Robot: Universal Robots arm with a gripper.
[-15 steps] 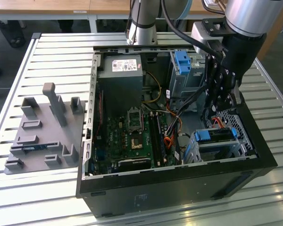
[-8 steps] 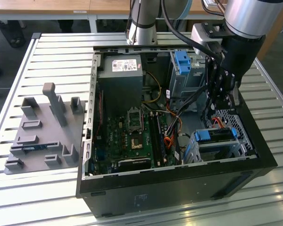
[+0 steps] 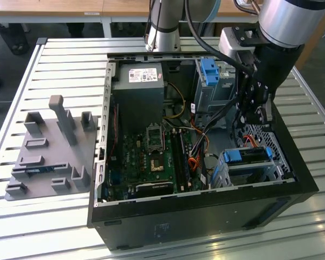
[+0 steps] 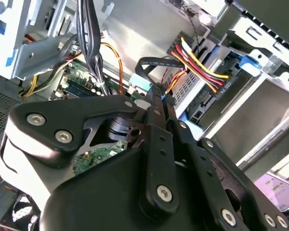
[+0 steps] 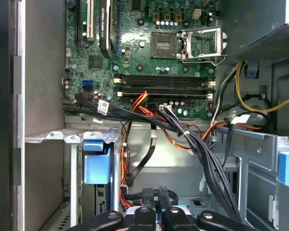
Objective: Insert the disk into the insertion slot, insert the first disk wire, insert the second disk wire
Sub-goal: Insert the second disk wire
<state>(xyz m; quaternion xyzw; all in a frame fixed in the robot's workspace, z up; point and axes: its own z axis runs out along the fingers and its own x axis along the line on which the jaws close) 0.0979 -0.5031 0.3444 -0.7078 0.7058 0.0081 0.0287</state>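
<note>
The disk (image 3: pixel 248 156), framed in blue, lies inside the insertion slot (image 3: pixel 225 174), the low grey cage at the exterior view's right of the open computer case. My gripper (image 3: pixel 258 116) hangs just above that cage. In the second wrist view my gripper (image 4: pixel 156 94) is shut on the black plug (image 4: pixel 140 87) of a flat black disk wire (image 4: pixel 145 62). A black plug with red and yellow wires (image 4: pixel 220 84) sits at the disk's end (image 4: pixel 190 91). In the first wrist view the black wire (image 5: pixel 143 161) loops down to my gripper (image 5: pixel 154 195), beside the blue carrier (image 5: pixel 96 161).
A taller grey cage with a blue latch (image 3: pixel 208 70) stands behind the slot. The motherboard (image 3: pixel 151 157) and power supply (image 3: pixel 138 89) fill the case's middle. A thick black cable bundle (image 5: pixel 207 154) crosses near the gripper. A grey fixture plate (image 3: pixel 49 157) lies on the slatted table.
</note>
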